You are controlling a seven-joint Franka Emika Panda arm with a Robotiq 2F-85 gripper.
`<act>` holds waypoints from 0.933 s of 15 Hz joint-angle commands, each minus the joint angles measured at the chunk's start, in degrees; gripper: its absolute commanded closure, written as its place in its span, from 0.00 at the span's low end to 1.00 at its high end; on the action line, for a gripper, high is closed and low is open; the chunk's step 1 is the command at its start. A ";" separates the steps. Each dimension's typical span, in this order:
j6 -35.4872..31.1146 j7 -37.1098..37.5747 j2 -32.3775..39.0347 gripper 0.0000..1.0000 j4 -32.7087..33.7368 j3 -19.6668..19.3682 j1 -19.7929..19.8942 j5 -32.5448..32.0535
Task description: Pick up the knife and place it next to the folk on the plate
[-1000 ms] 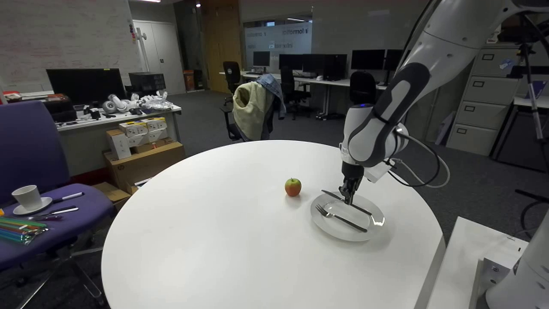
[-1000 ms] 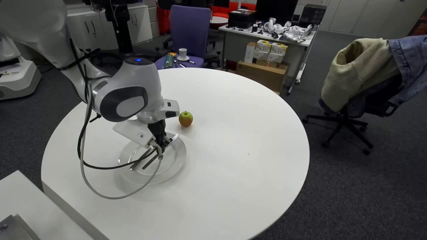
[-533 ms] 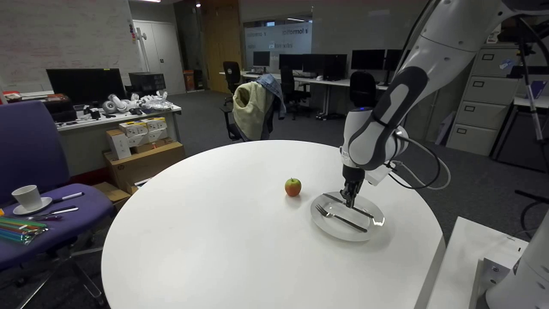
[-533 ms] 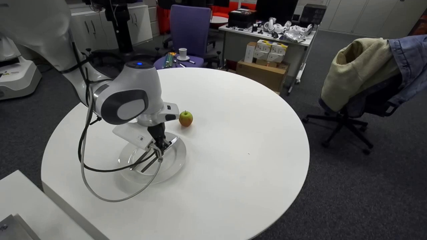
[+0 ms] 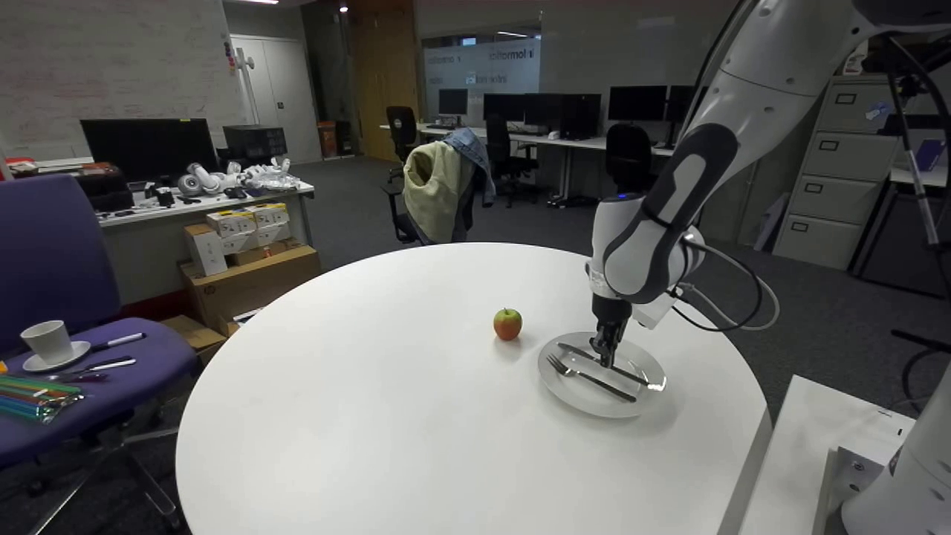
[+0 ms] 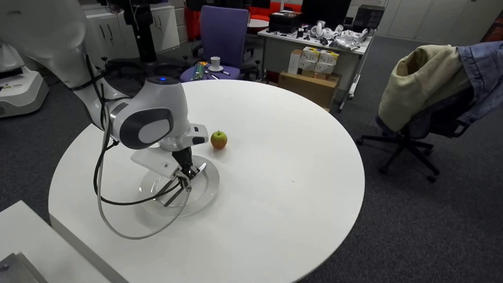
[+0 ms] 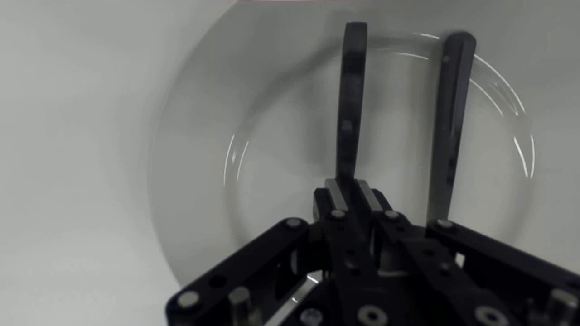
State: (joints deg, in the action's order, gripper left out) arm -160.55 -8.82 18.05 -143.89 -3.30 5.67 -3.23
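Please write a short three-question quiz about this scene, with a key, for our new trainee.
1. True or false: the fork lies on the plate, while the apple sits off it.
2. Which item does the hand hold: (a) the plate, (b) the fork, (c) the knife?
3. On which purple piece of furniture does the saucer with the cup stand?

Key: 1 true; 2 c; 3 the chair.
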 commanded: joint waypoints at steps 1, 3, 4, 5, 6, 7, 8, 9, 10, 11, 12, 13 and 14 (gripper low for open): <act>-0.96 -0.41 0.37 0.98 0.02 -0.23 -0.58 -1.68; -1.00 -0.54 0.75 0.98 0.16 -0.21 -0.67 -2.06; -1.12 -0.65 0.77 0.98 0.15 -0.15 -0.62 -2.16; -1.14 -0.79 0.82 0.98 0.16 -0.08 -0.55 -2.17; -1.17 -0.75 0.88 0.98 0.17 -0.13 -0.60 -2.28; -1.23 -0.82 0.96 0.98 0.18 -0.13 -0.56 -2.32; -1.24 -0.83 0.99 0.98 0.18 -0.14 -0.57 -2.40; -1.27 -0.89 1.01 0.98 0.20 -0.12 -0.53 -2.42; -1.21 -0.83 0.99 0.98 0.23 -0.03 -0.46 -2.23; -1.16 -0.94 0.96 0.65 0.21 -0.02 -0.42 -2.25; -1.19 -0.91 0.93 0.64 0.18 -0.03 -0.41 -2.23; -1.20 -0.93 0.97 0.57 0.15 -0.03 -0.37 -2.19; -1.18 -0.96 1.09 0.50 0.13 -0.05 -0.36 -2.23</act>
State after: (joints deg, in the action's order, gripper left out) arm -160.55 -8.98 18.94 -143.63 -3.30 5.18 -4.63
